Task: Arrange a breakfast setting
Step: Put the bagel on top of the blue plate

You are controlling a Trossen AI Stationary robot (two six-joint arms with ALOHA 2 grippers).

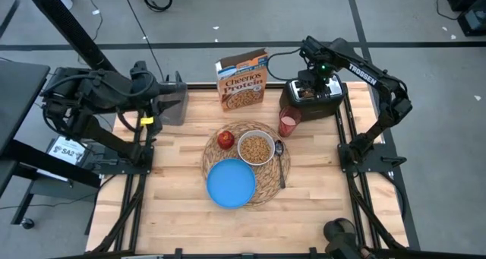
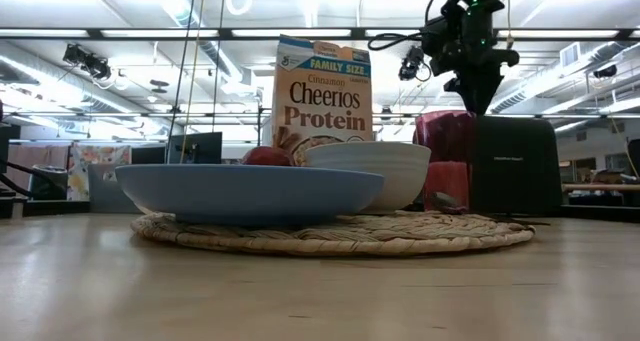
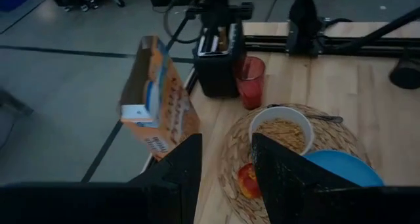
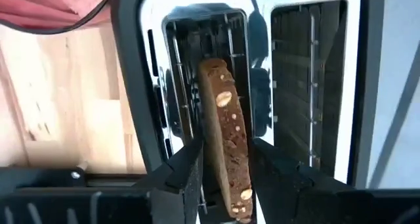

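Observation:
A brown toast slice (image 4: 226,119) stands on edge in one slot of the black toaster (image 1: 315,101) at the table's far right. My right gripper (image 4: 226,178) is above it, pointing down and part open around the slice. On the woven placemat (image 1: 267,189) lie the blue plate (image 1: 230,183), the white bowl (image 1: 256,147) of cereal, the red apple (image 1: 225,139) and the dark spoon (image 1: 280,164). The pink cup (image 1: 289,123) stands beside the toaster. My left gripper (image 3: 223,175) waits open, raised over the far left edge. My right gripper is part open around the toast slice, one finger beside each broad face, near the slice's upper edge. The fingers come from above, pointing down. The slice stands upright, with its lower part still inside the toaster's slot (image 4: 210,66).
The orange Cheerios box (image 1: 243,80) stands at the far edge, left of the toaster. The toaster's second slot (image 4: 308,86) holds nothing that shows. Bare wood lies at the table's left and along its near edge (image 1: 175,213).

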